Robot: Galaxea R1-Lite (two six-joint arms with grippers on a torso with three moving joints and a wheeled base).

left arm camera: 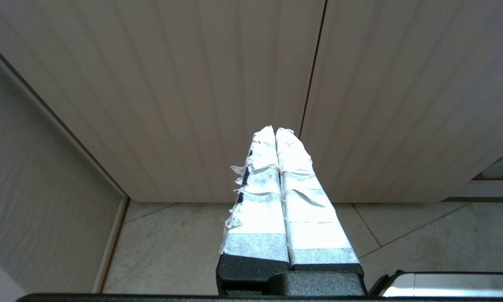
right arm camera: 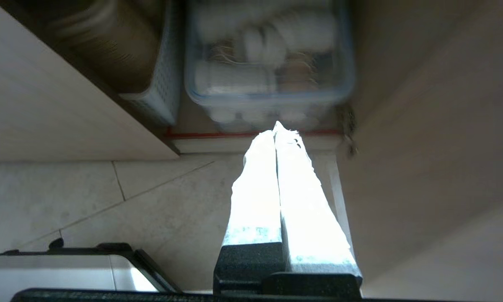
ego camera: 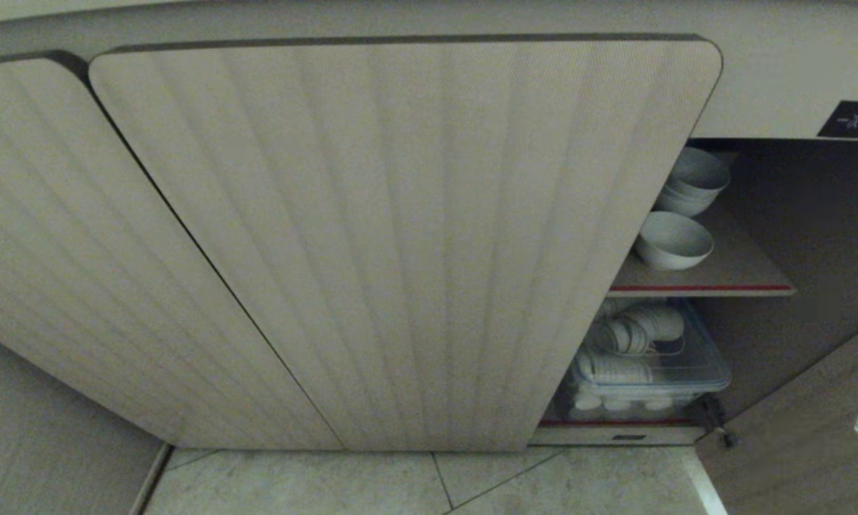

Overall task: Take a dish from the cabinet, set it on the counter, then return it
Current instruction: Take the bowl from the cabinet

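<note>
Almost nothing of the job was done at that point, as far as I could judge: the dish (ego camera: 673,240) sat on the cabinet's (ego camera: 400,236) upper shelf (ego camera: 722,275), just in front of a nested stack of bowls (ego camera: 692,182), and the lifting out, the setting on the counter and the putting back were all to come. The counter itself showed only its front edge, along the top of my head view. The right-hand door (ego camera: 801,422) stood open, so the way in looked free. The dish stood upright on its foot, mouth facing up, its axis vertical; being round, it had no long side to favour. My right gripper (right arm camera: 276,128) hung low before the bottom compartment, fingers pressed together on nothing, aimed at a clear plastic bin (right arm camera: 268,71) of white ware, well below the dish. My left gripper (left arm camera: 275,131) was likewise pressed together and empty, parked facing the closed doors.
</note>
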